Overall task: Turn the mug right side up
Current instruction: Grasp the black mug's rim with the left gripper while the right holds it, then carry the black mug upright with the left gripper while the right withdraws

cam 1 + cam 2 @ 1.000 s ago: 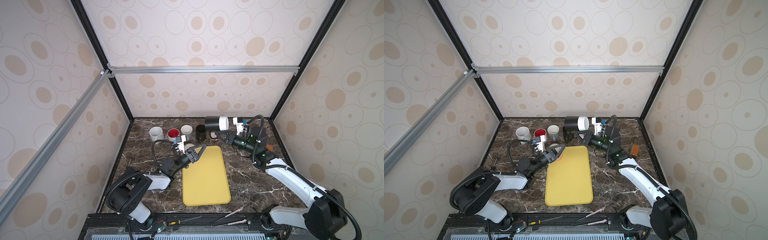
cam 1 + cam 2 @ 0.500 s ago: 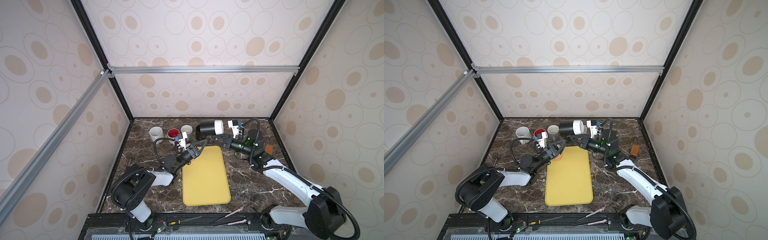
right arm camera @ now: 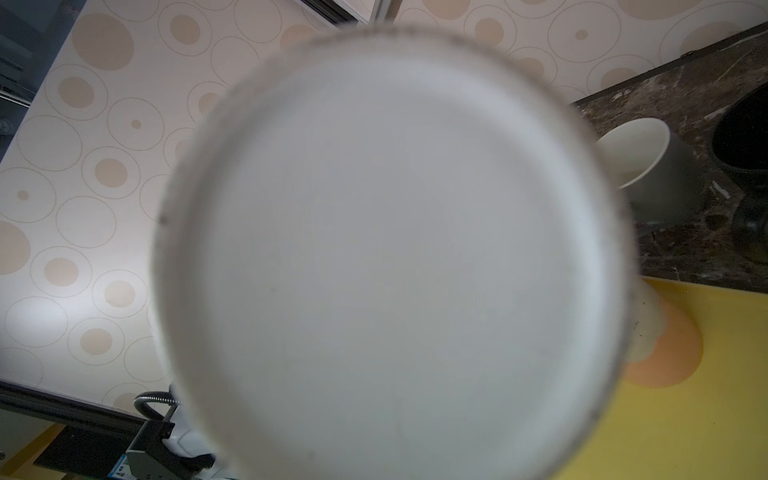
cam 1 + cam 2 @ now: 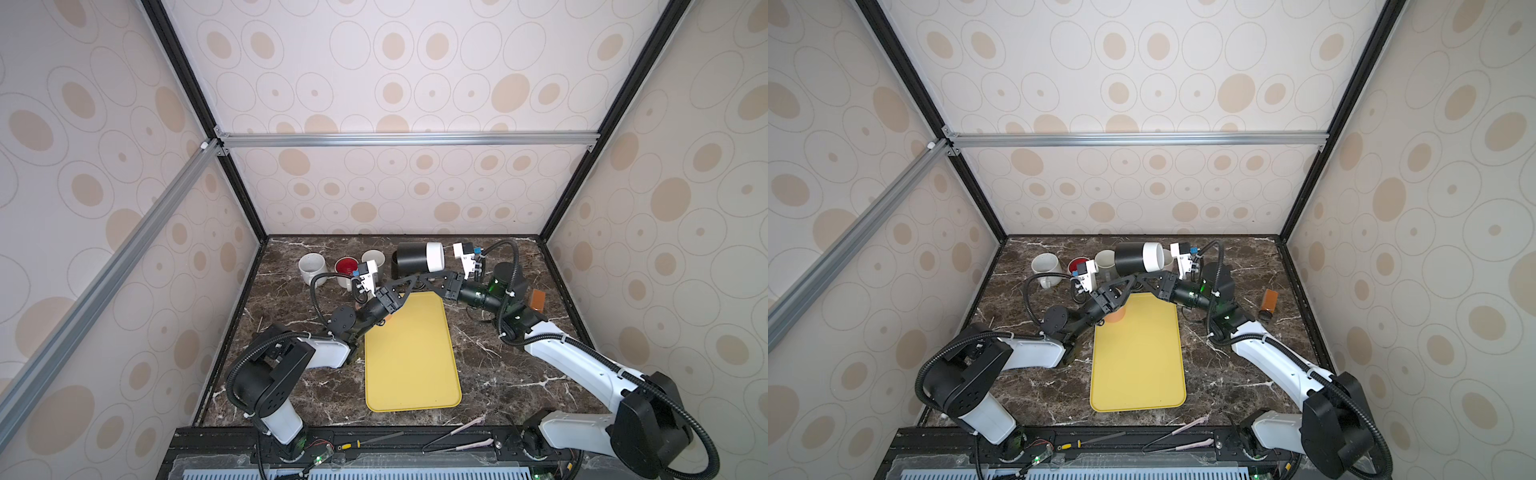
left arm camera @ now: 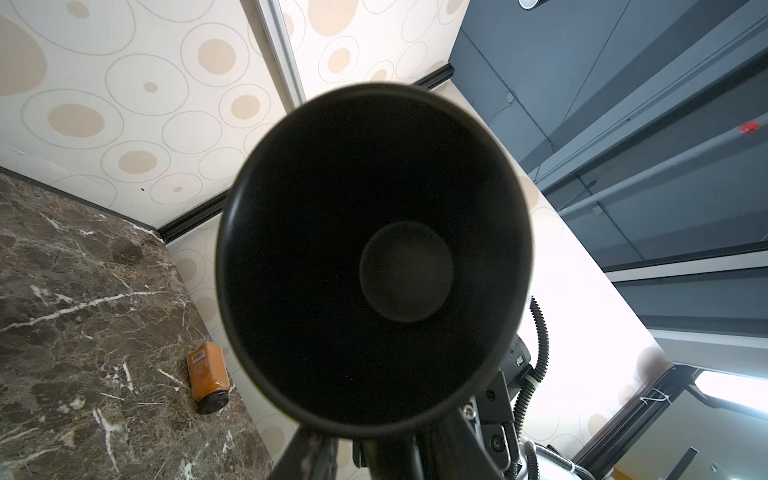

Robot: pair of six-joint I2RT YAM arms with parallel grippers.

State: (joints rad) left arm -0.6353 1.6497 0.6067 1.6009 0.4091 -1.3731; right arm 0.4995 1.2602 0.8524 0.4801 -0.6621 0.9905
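mug (image 4: 417, 257) held sideways in the air by right gripper (image 4: 422, 277).

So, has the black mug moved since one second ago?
Yes. In both top views the black mug has shifted left and a little lower, closer to the far edge of the yellow tray.

Matt black mug (image 4: 411, 259) seemingly ceramic, glossy veined marble tabletop (image 4: 498, 365), smooth yellow plastic tray (image 4: 411, 357)
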